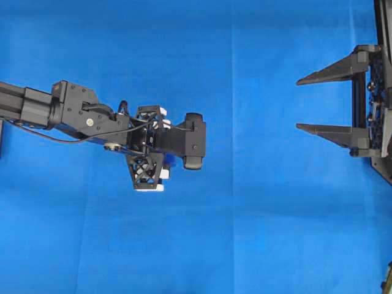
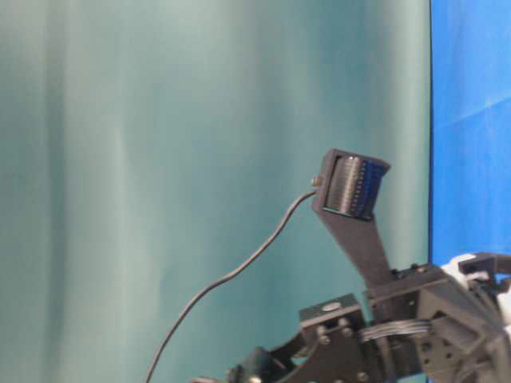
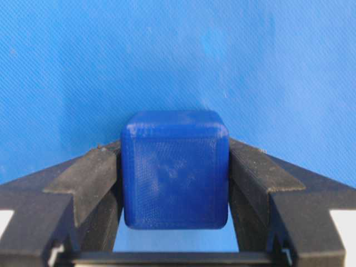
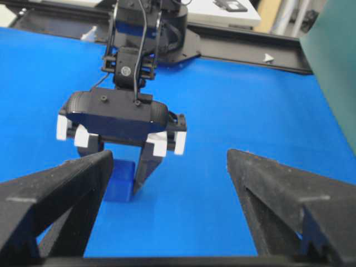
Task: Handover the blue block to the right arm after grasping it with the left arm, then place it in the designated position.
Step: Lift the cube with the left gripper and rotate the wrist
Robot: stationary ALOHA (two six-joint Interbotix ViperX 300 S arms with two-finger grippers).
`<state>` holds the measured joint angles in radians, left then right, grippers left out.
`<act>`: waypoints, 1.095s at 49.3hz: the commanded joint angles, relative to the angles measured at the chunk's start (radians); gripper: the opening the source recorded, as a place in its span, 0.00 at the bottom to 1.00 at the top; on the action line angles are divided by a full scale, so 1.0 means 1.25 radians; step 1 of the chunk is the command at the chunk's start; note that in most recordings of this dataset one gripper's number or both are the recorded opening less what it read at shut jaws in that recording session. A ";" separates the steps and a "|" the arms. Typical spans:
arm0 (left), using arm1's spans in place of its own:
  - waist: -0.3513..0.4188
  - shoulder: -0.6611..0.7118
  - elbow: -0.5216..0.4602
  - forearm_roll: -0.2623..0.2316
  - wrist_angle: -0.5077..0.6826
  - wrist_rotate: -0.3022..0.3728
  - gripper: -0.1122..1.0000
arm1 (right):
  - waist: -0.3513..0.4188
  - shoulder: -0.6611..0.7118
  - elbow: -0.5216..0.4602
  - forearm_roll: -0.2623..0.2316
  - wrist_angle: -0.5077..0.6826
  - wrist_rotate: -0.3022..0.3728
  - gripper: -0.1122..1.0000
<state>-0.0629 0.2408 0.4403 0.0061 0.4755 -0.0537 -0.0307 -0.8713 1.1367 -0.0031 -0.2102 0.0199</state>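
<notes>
One blue block point(image 3: 174, 169) is sitting clamped between the two fingers point(image 3: 89, 181) of the left pincer point(image 4: 123, 167), low over the blue tabletop point(image 1: 245, 214). Facing it well apart, the right pincer point(image 1: 318, 103) is gaping wide, holding nothing. One webcam point(image 2: 351, 185) is riding the left wrist.

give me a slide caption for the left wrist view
Left hand closed on the blue block, one finger pressed to each side, above the blue cloth.
</notes>
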 commanded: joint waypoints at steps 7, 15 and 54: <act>-0.004 -0.152 -0.047 0.000 0.086 0.005 0.51 | -0.001 0.001 -0.020 0.001 -0.005 0.001 0.97; -0.004 -0.207 -0.069 0.000 0.145 0.005 0.51 | -0.001 0.002 -0.020 0.001 -0.005 0.001 0.97; -0.002 -0.335 -0.264 0.005 0.439 0.000 0.51 | -0.001 0.002 -0.021 0.001 -0.007 0.001 0.97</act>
<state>-0.0644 -0.0736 0.1549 0.0107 1.0048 -0.0522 -0.0307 -0.8713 1.1367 -0.0031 -0.2086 0.0199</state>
